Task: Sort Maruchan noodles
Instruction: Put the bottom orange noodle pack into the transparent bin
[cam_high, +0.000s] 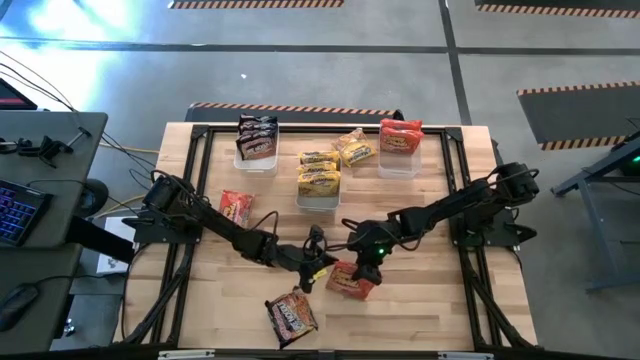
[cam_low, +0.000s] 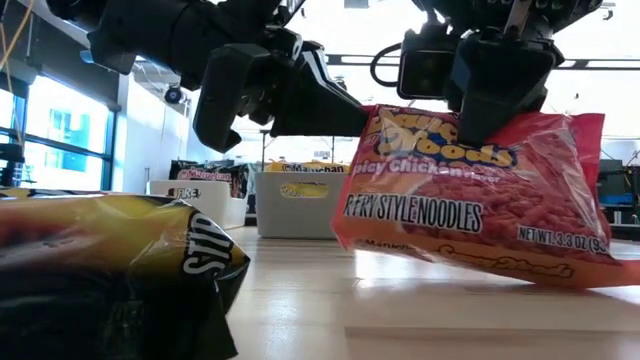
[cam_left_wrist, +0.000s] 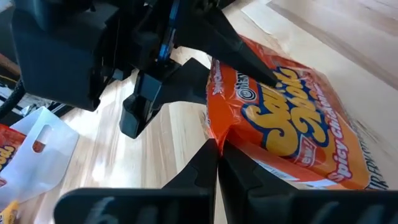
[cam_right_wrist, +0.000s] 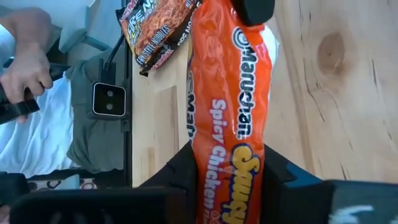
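An orange Maruchan noodles packet (cam_high: 350, 281) is held on edge over the table's middle front, between my two grippers. My left gripper (cam_left_wrist: 216, 155) is shut at its end seam. My right gripper (cam_right_wrist: 230, 171) is part open across its body. A dark packet (cam_high: 291, 316) lies flat near the front edge, and a red-orange one (cam_high: 237, 207) lies flat at the left. Three clear bins at the far side hold dark (cam_high: 257, 138), yellow (cam_high: 319, 176) and red (cam_high: 401, 137) packets. One yellow packet (cam_high: 353, 148) lies between two bins. My left gripper pinches the orange packet's crimped end seam (cam_left_wrist: 213, 138) between its two shut fingertips, coming slanting down from the table's left. My right gripper has the packet's body (cam_right_wrist: 231, 146) between its two fingers, one on each printed face, coming from above at a slant and lying across its upper long edge (cam_low: 470, 130). The packet is held tilted on edge, with its lower long edge (cam_low: 470, 262) just clear of the table top.
The dark packet (cam_low: 110, 270) fills the low view's near left. The table frame's black rails (cam_high: 190, 170) run along both sides. Bare wood (cam_high: 430, 300) lies at the front right. A person's hand (cam_right_wrist: 25, 62) shows beyond the table's front edge.
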